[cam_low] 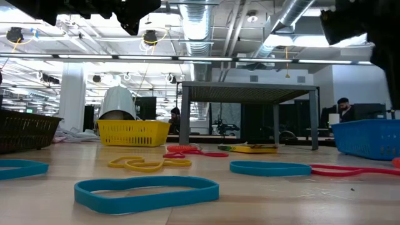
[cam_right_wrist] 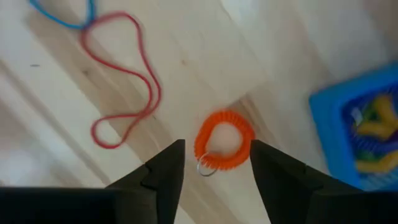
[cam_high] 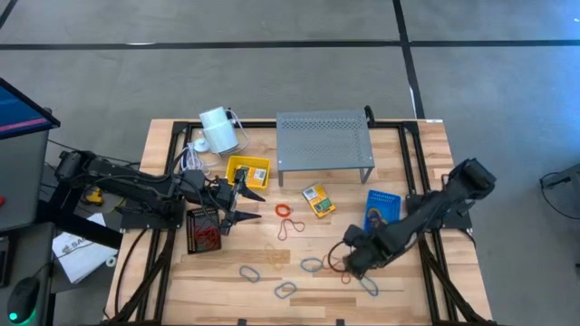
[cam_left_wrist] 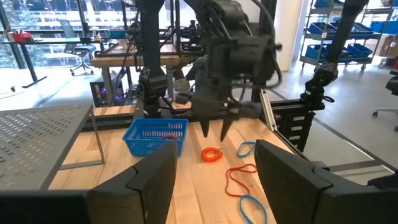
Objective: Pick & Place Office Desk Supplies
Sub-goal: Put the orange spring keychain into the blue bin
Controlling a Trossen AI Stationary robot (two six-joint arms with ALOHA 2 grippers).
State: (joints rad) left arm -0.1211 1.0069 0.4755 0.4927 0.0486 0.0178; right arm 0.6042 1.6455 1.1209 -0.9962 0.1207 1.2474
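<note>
My right gripper [cam_right_wrist: 214,168] is open and points down over an orange coiled loop [cam_right_wrist: 224,149] with a small metal ring, which lies flat on the wood. Its fingers stand on either side of the loop, above it. The left wrist view shows that gripper [cam_left_wrist: 214,134] hovering clear of the loop [cam_left_wrist: 211,154]. A red band [cam_right_wrist: 121,81] and a blue band [cam_right_wrist: 62,12] lie beside it. One small crayon box lies in front of the shelf. My left gripper [cam_high: 246,204] is open and empty, waiting between the yellow basket [cam_high: 247,169] and the black basket [cam_high: 204,228].
A blue basket [cam_high: 381,210] holding yellow items sits just beyond my right gripper. The grey perforated shelf [cam_high: 324,140] stands at the far side, with a white cylinder [cam_high: 217,129] at the far left. Several loose bands [cam_low: 147,190] are scattered over the near half of the table.
</note>
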